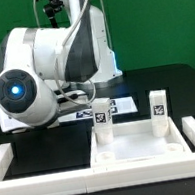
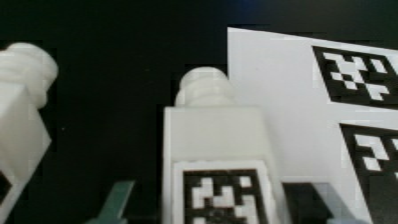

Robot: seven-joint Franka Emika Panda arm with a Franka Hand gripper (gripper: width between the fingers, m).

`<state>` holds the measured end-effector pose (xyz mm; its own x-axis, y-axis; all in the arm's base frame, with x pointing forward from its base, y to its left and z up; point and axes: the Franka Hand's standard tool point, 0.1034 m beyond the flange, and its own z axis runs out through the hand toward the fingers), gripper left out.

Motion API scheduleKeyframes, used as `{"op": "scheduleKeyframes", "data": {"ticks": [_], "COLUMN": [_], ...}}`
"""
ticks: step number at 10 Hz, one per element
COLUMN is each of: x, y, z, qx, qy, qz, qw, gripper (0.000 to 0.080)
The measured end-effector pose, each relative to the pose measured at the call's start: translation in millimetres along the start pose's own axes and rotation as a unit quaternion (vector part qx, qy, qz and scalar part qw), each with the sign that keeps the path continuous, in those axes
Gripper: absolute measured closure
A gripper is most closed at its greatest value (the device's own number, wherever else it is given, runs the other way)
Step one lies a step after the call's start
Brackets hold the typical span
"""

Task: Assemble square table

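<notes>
The claw [image 2: 217, 203] is closed on one table leg [image 2: 221, 150]. A second leg [image 2: 25, 110] sits near one flank, and the marker board [image 2: 311, 90] edge is near the other. The square tabletop [image 1: 137, 150] rests on the surface [image 1: 51, 141] inside the border rail [image 1: 14, 163].

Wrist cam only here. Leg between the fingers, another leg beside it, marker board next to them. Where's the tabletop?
Observer: The tabletop lies at the front, right of centre in the exterior view, inside the rail.
Operator: More legs?
Observer: Two stand upright at its far edge: a centre leg and, toward the exterior view's right, a second leg. On it or behind it, can't tell.
Operator: Is the gripper visible there?
Observer: No. The arm fills the exterior view's left and no gripper shows.
</notes>
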<state>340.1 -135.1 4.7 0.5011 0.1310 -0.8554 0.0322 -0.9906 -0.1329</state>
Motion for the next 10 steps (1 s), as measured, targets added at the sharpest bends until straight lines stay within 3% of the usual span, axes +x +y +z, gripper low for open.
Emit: {"op": "scheduleKeyframes", "data": {"ticks": [4, 8, 10], "x": [-0.1, -62.3, -53.5], "y": [-1.0, -7.3, -5.2], "z": [-2.0, -69.9, -73.3], "qx": [-0.001, 0.012, 0.009], "qy": [0.001, 0.015, 0.081], "qz": [-0.003, -0.047, -0.047], "qw": [1.000, 0.999, 0.996], "gripper": [0.0515, 0.0514, 0.0514]}}
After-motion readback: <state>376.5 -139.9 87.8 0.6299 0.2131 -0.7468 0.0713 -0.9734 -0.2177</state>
